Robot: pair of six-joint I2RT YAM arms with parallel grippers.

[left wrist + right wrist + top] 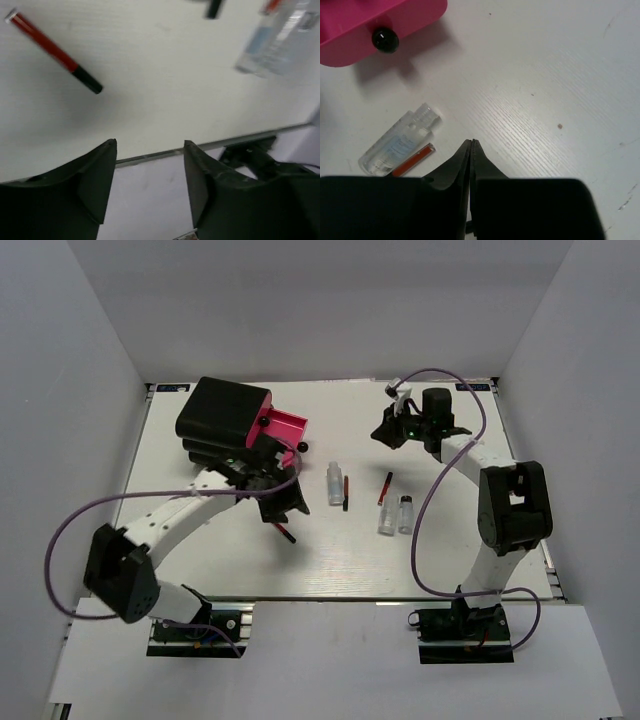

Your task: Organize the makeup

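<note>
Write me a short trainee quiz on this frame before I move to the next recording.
1. True or false: the right end effector is shut and holds nothing.
2. How many clear bottles lie on the table? A two, B three, C five.
3. Fill in: the open drawer of the black box is ___ in colour.
Key: 1 true; 2 B; 3 pink.

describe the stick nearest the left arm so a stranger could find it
Start at the black box with pink drawers, far left. Nearer than it, beside the left end effector, lies a red-and-black stick. The other two sticks lie by clear bottles; this one lies alone.
</note>
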